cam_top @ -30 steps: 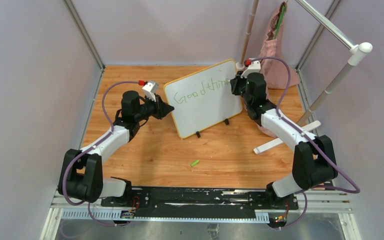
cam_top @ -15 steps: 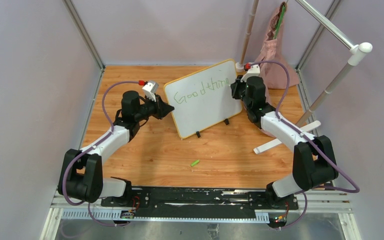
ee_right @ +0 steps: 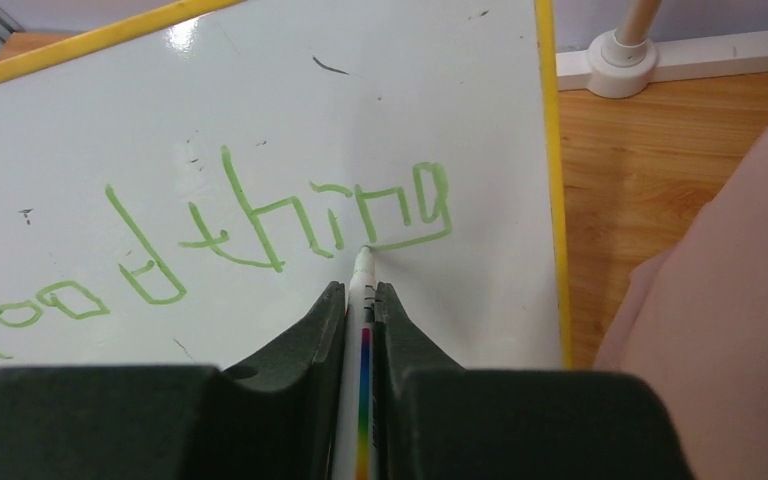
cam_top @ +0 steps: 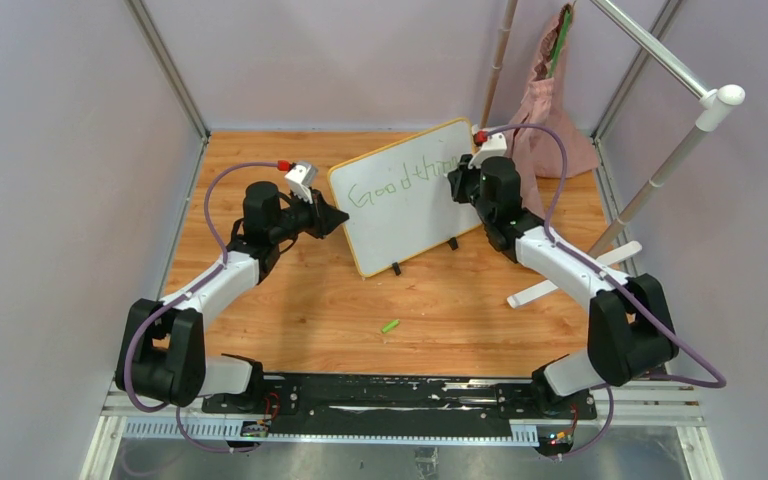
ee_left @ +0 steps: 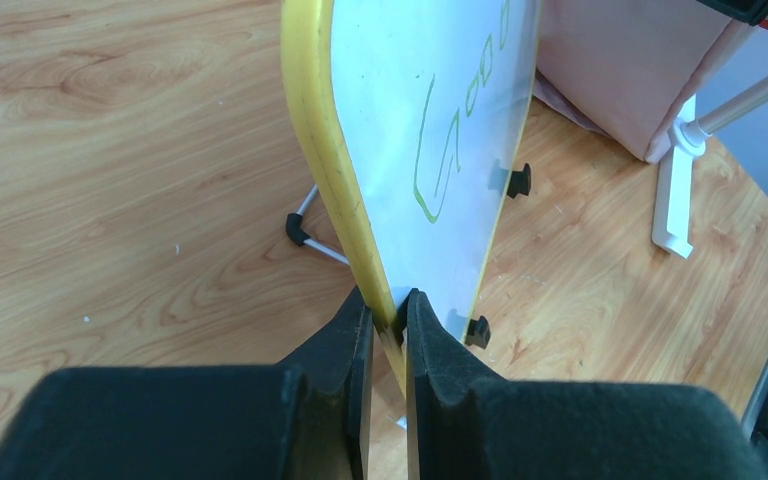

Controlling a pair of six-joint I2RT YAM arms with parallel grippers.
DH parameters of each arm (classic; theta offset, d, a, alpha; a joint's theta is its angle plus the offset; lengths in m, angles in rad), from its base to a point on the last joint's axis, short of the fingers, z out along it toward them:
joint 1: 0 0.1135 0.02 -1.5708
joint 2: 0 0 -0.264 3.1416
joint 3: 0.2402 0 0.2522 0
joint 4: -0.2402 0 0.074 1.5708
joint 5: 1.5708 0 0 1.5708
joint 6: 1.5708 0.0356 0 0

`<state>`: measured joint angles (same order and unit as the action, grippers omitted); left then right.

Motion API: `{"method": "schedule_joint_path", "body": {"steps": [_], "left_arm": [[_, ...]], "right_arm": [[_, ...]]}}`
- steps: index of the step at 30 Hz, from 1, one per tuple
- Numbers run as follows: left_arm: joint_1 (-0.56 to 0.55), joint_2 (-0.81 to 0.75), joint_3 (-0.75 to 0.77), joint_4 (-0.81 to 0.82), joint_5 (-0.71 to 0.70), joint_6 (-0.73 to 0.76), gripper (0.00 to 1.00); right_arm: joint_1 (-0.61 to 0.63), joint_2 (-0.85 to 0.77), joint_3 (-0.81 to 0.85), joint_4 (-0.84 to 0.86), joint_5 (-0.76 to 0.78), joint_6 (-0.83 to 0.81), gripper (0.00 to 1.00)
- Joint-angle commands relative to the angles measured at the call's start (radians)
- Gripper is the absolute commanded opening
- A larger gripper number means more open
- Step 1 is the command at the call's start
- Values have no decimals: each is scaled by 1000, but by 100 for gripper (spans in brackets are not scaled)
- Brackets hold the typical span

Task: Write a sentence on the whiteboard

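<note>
The left arm (cam_top: 215, 285) and right arm (cam_top: 560, 262) alternate white link shells with black joint housings. A purple cable (cam_top: 243, 166) loops along each. Each wrist carries a red cap (cam_top: 282, 164). The fingers (ee_left: 345, 350) are matte black wedges.

The right gripper (ee_right: 360, 292) has its two dark fingers pinched tight on a white marker (ee_right: 362, 350) with a rainbow stripe down its barrel. The marker's tip rests on the whiteboard (ee_right: 260, 90), at the left end of the low stroke under the last letter. Green handwriting (ee_right: 290, 215) runs across the board and ends in "thing". A yellow frame (ee_right: 557, 200) edges the board. Beyond it lie the wooden table (ee_right: 640, 170), a white round pole base (ee_right: 622, 62) and pink fabric (ee_right: 720, 300).
</note>
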<state>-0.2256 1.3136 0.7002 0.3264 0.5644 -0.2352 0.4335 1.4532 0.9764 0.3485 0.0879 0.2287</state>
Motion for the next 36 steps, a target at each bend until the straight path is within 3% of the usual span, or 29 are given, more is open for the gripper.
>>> {"method": "schedule_joint_path", "body": {"steps": [1, 11, 36], "left_arm": [[-4, -8, -11, -28, -70, 112, 0], [-4, -15, -13, -27, -70, 116, 0], [-4, -11, -10, -35, -70, 122, 0]], "right_arm": [[20, -51, -2, -15, 23, 5, 0], [-47, -99, 12, -20, 75, -7, 0], [-101, -22, 68, 59, 83, 20, 0]]}}
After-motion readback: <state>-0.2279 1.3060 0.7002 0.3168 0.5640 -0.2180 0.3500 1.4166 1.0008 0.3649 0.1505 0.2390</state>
